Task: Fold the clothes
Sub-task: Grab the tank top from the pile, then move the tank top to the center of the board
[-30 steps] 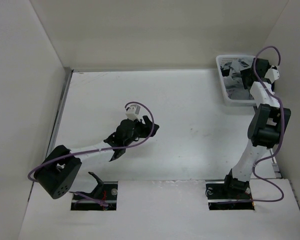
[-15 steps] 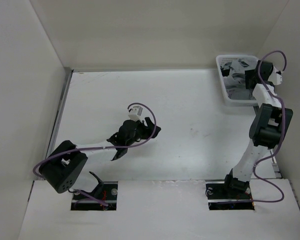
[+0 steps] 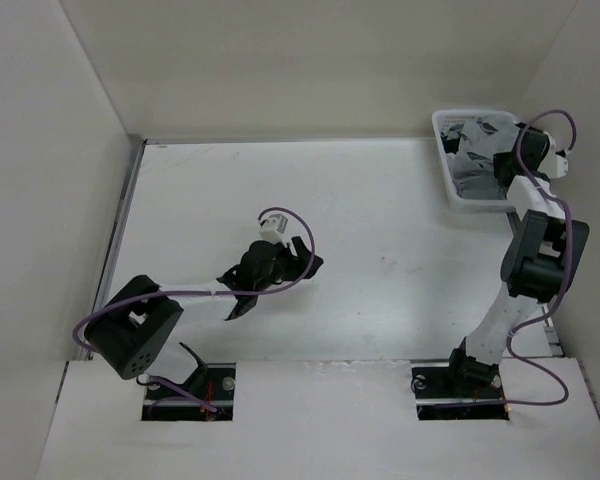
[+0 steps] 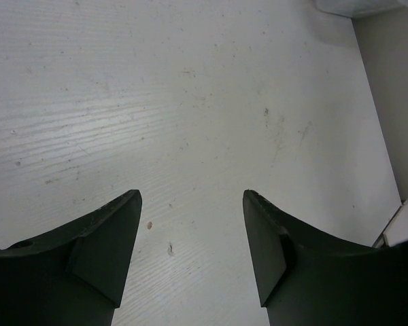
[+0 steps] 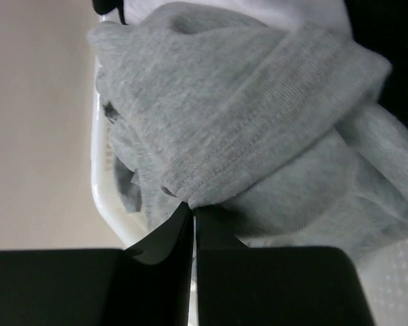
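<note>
Above the clothes (image 5: 258, 122), right arm (image 3: 528, 255) outstretched

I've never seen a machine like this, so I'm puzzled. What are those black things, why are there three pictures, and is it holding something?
It is a robot with two arms bolted to a white table. One picture looks down from above on both arms. The other two come from little cameras on the wrists, so you see each arm's own two fingers up close. The left gripper is open above bare table and holds nothing. The right gripper reaches into a white basket at the far right corner of the table. Its two fingers are pinched shut on the edge of a soft grey knit top. The robot's job is to fold it.
</note>
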`<state>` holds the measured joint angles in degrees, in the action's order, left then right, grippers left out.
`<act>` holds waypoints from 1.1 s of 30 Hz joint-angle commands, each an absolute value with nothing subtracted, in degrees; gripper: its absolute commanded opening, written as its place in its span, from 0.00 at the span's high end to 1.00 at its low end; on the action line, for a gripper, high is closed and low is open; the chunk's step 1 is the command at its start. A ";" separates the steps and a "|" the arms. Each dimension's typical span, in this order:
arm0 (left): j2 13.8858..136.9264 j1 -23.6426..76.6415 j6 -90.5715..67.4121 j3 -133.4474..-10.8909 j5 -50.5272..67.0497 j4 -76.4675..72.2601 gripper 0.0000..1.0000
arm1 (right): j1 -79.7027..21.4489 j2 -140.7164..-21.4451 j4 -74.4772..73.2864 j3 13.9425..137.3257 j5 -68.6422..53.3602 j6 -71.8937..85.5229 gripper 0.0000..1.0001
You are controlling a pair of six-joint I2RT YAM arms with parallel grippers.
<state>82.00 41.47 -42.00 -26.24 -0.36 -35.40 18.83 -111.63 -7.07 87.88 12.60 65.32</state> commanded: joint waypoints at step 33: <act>65.30 19.90 -52.47 -27.78 1.23 -24.44 0.41 | -59.67 -68.55 36.39 31.05 43.82 58.09 0.84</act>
